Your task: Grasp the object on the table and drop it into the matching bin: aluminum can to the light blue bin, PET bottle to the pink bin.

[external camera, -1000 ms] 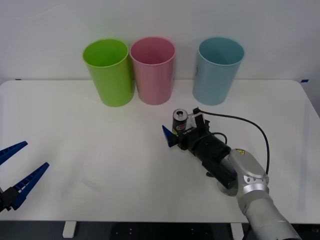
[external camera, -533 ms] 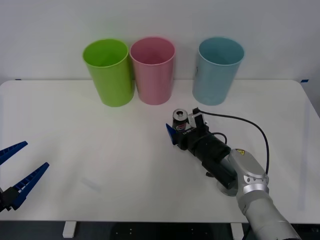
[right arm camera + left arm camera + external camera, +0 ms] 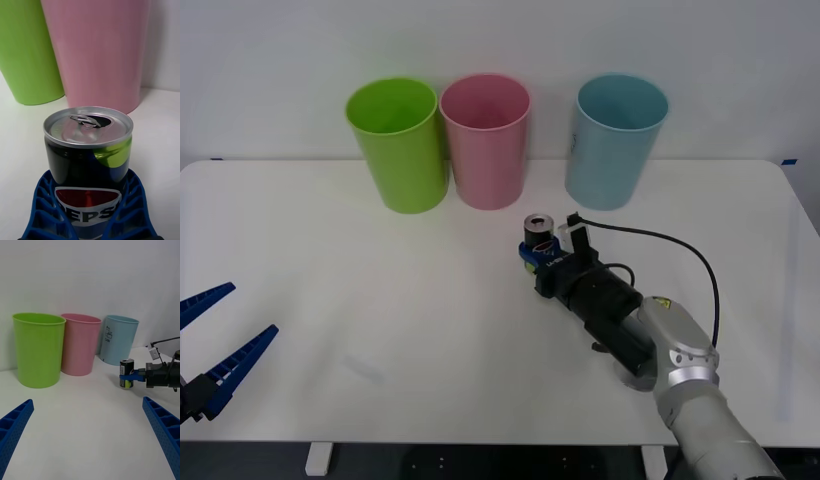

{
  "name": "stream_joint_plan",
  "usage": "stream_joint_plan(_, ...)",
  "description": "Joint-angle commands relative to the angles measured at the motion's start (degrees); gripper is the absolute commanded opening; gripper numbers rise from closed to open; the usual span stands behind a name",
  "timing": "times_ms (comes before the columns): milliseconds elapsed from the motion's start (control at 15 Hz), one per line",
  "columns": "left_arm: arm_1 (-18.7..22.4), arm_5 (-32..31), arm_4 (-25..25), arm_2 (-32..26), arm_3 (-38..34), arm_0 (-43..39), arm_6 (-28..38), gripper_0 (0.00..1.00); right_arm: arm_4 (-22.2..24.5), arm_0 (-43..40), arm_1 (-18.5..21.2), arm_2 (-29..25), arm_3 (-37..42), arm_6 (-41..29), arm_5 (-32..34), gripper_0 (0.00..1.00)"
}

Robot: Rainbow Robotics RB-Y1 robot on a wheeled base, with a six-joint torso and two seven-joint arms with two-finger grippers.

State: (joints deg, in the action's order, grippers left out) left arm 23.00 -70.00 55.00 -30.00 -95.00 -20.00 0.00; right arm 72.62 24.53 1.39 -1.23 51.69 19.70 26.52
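The aluminum can (image 3: 537, 231) stands upright on the white desk (image 3: 380, 290), centre-right of the front view, between the blue fingers of the right gripper (image 3: 541, 252), which press against its lower sides. The left gripper (image 3: 210, 340) hangs spread wide at lower left, holding nothing. 1 can; 3 bins across the upper frame: lime green bin (image 3: 397, 143), pink bin (image 3: 486, 139), light blue bin (image 3: 616, 140).

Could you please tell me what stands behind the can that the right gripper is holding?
Behind the can, clamped in the right gripper, stands the pink bin, with the lime green bin beside it. The can covers the table right behind its base.
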Motion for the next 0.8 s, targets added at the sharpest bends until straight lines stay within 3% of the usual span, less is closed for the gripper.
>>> stream_joint_plan(67,0.0,0.0,0.0,0.0,0.0,0.0,0.0,1.0,0.15,-0.01,0.19,0.09,0.69,-0.27,-0.16,0.0)
stream_joint_plan(400,0.0,0.0,0.0,0.0,0.0,0.0,0.0,1.0,0.15,-2.38,0.72,0.17,7.72,-1.85,5.03,0.0)
stream_joint_plan(800,0.0,0.0,0.0,0.0,0.0,0.0,0.0,1.0,0.24,-13.28,6.7,0.44,28.11,-15.48,5.91,0.0)
